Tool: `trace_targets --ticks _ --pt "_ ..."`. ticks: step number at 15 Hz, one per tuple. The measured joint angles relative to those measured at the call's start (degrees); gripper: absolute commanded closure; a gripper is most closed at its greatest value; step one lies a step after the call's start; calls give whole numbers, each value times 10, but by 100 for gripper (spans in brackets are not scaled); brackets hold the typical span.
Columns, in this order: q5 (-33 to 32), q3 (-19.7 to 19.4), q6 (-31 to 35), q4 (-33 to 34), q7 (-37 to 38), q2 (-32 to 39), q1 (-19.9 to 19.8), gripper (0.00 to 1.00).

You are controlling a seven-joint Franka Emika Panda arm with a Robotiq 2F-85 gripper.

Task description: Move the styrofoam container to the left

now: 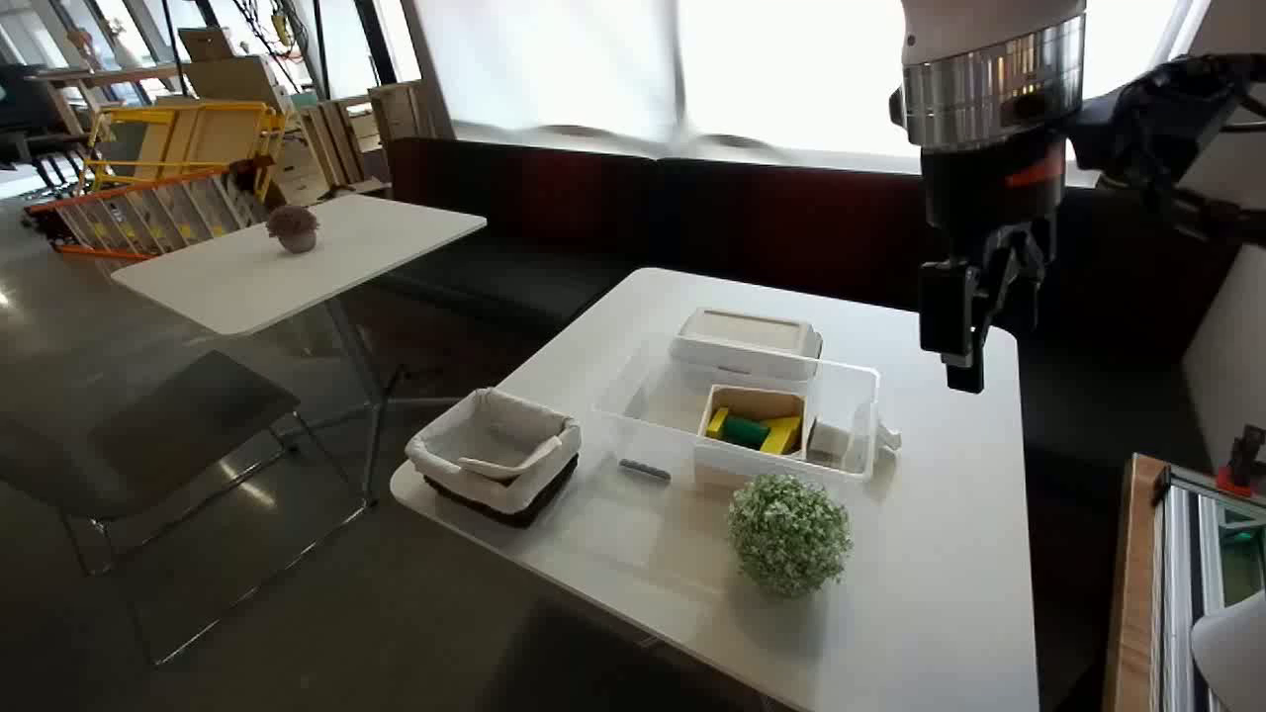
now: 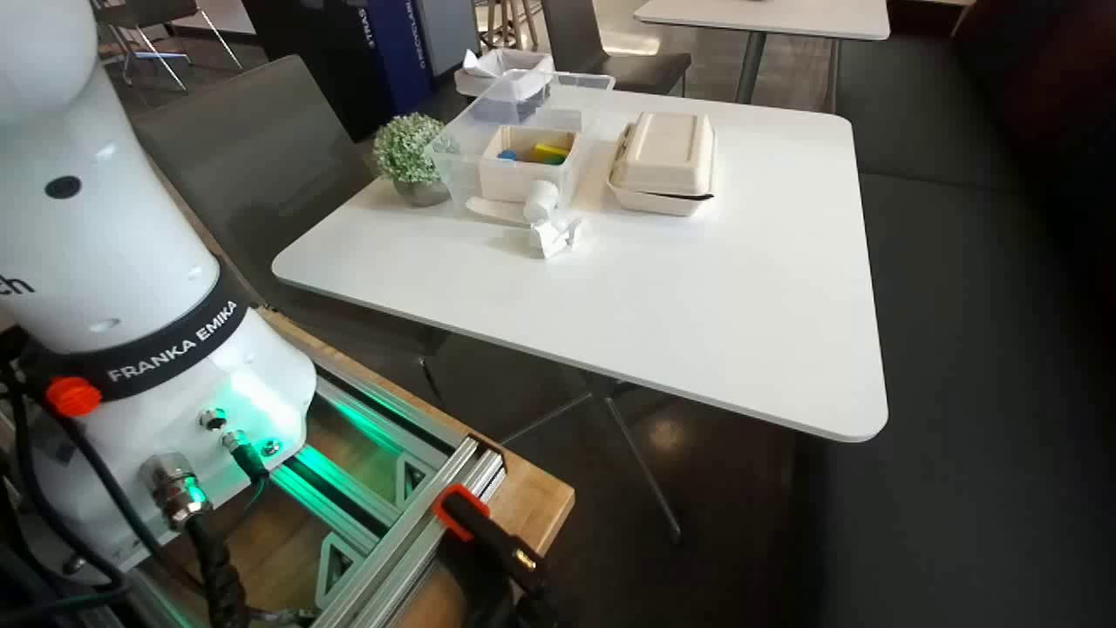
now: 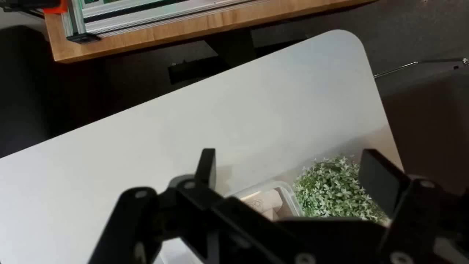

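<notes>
The styrofoam container is a beige clamshell box with its lid down, lying on the white table in both exterior views (image 1: pixel 747 341) (image 2: pixel 667 157). It stands beside a clear plastic bin. It does not show in the wrist view. My gripper (image 1: pixel 974 346) hangs in the air above the table, well apart from the container. In the wrist view my gripper (image 3: pixel 287 157) has its fingers spread wide with nothing held between them.
The clear bin (image 1: pixel 633 435) holds an open beige box (image 1: pixel 757 400) with yellow and green pieces. A potted green plant (image 1: pixel 789 539) stands beside the bin. A lined basket (image 1: pixel 495 440) is at the table's edge. Crumpled white paper (image 2: pixel 555 237) lies near the bin.
</notes>
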Motion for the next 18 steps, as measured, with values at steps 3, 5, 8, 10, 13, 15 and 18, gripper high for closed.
trace_targets --ticks 3,5,8,10,13,15,18 --pt "0 0 0 0 0 0 0 0" --pt "0 0 0 0 0 0 0 0" --pt "0 0 0 0 0 0 0 0" --pt "0 0 0 0 0 0 0 0" --pt "0 0 0 0 0 0 0 0" --pt "0 -4 5 3 7 2 -3 0" --pt "1 -17 37 24 34 28 -21 0"
